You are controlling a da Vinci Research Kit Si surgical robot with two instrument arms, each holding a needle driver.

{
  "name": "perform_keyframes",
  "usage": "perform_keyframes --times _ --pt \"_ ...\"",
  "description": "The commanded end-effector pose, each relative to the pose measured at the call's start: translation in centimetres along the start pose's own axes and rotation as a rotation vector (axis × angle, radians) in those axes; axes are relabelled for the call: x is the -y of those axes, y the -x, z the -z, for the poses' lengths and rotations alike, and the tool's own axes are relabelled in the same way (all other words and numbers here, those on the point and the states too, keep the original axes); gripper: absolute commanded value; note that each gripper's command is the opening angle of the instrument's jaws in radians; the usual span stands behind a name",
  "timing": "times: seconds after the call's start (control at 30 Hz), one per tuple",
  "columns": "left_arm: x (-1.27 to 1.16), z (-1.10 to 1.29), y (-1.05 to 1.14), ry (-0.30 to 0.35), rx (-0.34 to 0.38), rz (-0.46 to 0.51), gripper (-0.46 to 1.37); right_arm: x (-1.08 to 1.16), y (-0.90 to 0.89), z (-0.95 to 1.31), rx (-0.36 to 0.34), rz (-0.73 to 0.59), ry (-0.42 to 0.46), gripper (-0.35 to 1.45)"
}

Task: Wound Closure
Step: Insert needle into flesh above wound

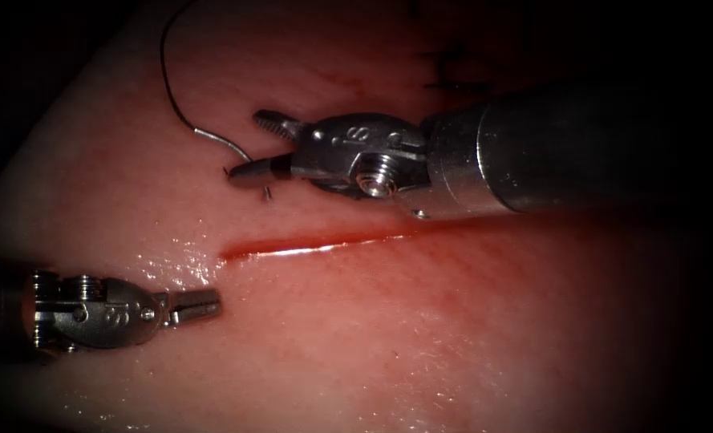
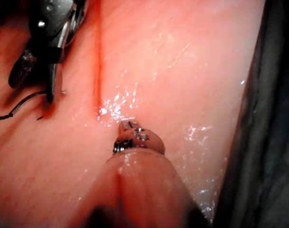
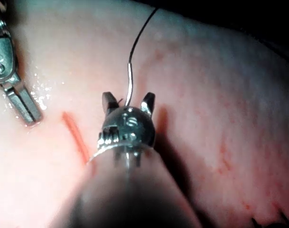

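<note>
Currently on the bench: one piece of tissue (image 1: 468, 337), one cut (image 1: 316, 244), two tools, one needle, one thread.

Tissue: pale pink slab, wet and glossy near the left end of the cut. The cut runs as a single red line across the middle of the endoscope view, with red fluid (image 1: 276, 250) pooled along it.

Right tool (image 1: 252, 148): comes in from the right, above the cut in the endoscope view. Jaws stand wide apart in a V. One jaw lifts clear of the tissue; the other lies low, with its tip at the surface where the needle meets the tissue. In the right wrist view the two jaw tips straddle the needle's silvery shank (image 3: 130, 85) with a gap on each side, so this tool grips nothing.

Left tool (image 1: 200, 305): low on the left, just beyond the left end of the cut, near the wet patch. Jaws pressed together, nothing between them; tip close over the tissue, contact not certain.

Needle (image 1: 220, 140): thin bright curve on the far side of the cut, one end going down into the tissue beside the right tool's lower jaw. A small dark point (image 1: 266, 192) shows at the surface nearby.

Thread (image 1: 168, 72): one dark strand running from the needle's rear end away over the tissue.
</note>
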Motion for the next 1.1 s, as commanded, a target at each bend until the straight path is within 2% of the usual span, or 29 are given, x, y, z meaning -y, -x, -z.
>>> perform_keyframes --times 0.03,0.47,0.57,0.6,0.83,1.0,1.1 --pt "-0.01 -0.01 0.01 0.001 -0.001 -0.001 -0.18 0.02 0.0 -0.03 0.009 0.012 0.018 0.85" --pt "-0.02 -0.03 0.01 0.002 -0.002 0.001 -0.18 0.14 0.01 -0.24 0.091 0.072 0.124 0.78" --pt "-0.03 -0.03 0.01 0.001 -0.006 0.001 -0.18 0.16 0.03 -0.3 0.121 0.073 0.134 0.7" --pt "-0.03 -0.02 0.02 0.001 -0.006 0.0 -0.18 0.17 0.05 -0.31 0.15 0.077 0.135 0.65" --pt "-0.02 -0.01 0.04 0.002 -0.006 -0.001 -0.18 0.16 0.11 -0.22 0.229 0.069 0.173 0.62" --pt "-0.02 -0.03 0.03 0.002 -0.007 -0.001 -0.18 0.18 0.08 -0.19 0.231 0.058 0.163 0.58" --pt "-0.03 -0.03 0.02 0.003 -0.007 -0.001 -0.18 0.18 0.08 -0.21 0.231 0.055 0.157 0.46"
